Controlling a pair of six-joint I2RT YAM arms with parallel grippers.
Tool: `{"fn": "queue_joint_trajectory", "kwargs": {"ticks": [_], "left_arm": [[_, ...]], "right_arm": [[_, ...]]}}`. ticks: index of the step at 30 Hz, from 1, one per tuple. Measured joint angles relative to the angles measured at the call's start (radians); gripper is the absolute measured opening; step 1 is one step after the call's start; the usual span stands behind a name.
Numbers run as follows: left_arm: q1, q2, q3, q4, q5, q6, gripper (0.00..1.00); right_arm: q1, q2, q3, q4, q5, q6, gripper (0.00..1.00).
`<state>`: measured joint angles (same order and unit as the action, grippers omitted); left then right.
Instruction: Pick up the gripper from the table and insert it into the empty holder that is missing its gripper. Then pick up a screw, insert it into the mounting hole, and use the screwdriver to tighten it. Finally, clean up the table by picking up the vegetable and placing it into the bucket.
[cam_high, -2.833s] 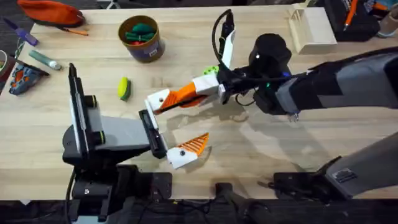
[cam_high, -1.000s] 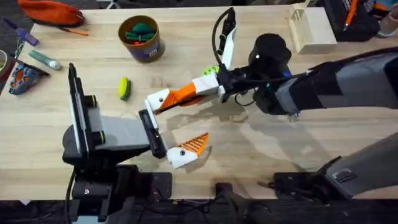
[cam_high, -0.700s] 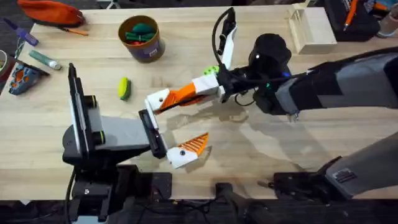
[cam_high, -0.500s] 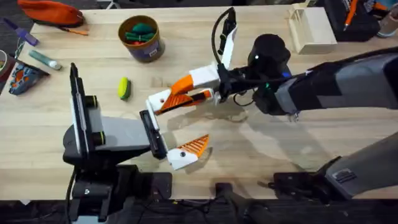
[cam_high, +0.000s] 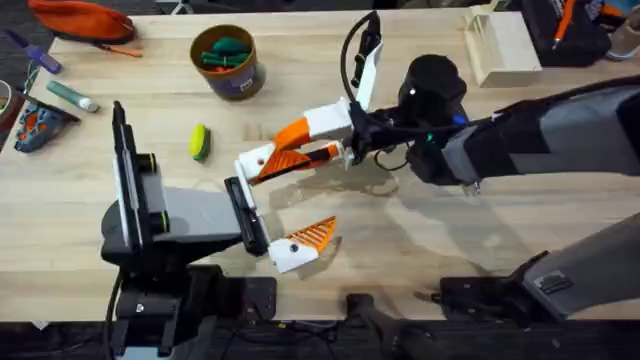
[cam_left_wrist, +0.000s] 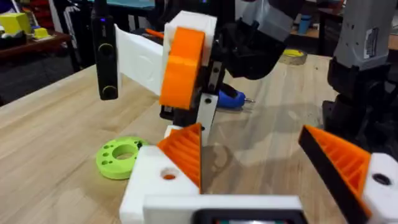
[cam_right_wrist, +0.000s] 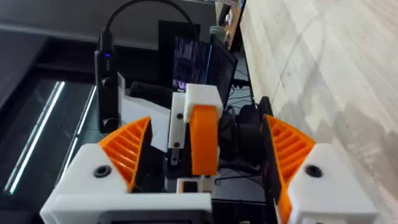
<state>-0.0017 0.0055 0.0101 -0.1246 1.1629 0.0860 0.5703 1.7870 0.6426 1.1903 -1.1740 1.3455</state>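
Near the table's middle, the gripper (cam_high: 283, 160), an orange wedge, sits on the left gripper's (cam_high: 285, 205) white holder (cam_high: 256, 161), between the right gripper's (cam_high: 300, 142) parted fingers, which grasp nothing. Left fingers stand wide, empty. Farther left lies the vegetable (cam_high: 200, 141), near the bucket (cam_high: 228, 60).

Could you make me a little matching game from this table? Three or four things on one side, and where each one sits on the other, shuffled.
Things:
1. vegetable
2. bucket
3. green disc
4. wooden rack

Places:
A. far right corner of the table
B. on the table under the right arm's fingers
C. far side, left of the middle, holding green and orange items
D. bare wood between the bucket and the left arm

Pairs: 1-D, 2-C, 3-B, 4-A
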Motion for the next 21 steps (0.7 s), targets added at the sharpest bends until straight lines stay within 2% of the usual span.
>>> {"fn": "queue_joint_trajectory", "kwargs": {"ticks": [4,7,15,21], "left_arm": [[0.0,0.0,0.0,0.0,0.0,0.0,0.988],[0.0,0.0,0.0,0.0,0.0,0.0,0.987],[0.0,0.0,0.0,0.0,0.0,0.0,0.988],[0.0,0.0,0.0,0.0,0.0,0.0,0.988]], "right_arm": [[-0.018,-0.032,0.0,-0.084,0.0,-0.049,0.929],[-0.054,-0.117,0.0,-0.234,0.002,-0.123,0.929],[-0.241,-0.349,0.053,-0.868,0.004,-0.455,0.929],[-0.411,-0.437,0.236,-1.405,0.03,-0.769,0.931]]}}
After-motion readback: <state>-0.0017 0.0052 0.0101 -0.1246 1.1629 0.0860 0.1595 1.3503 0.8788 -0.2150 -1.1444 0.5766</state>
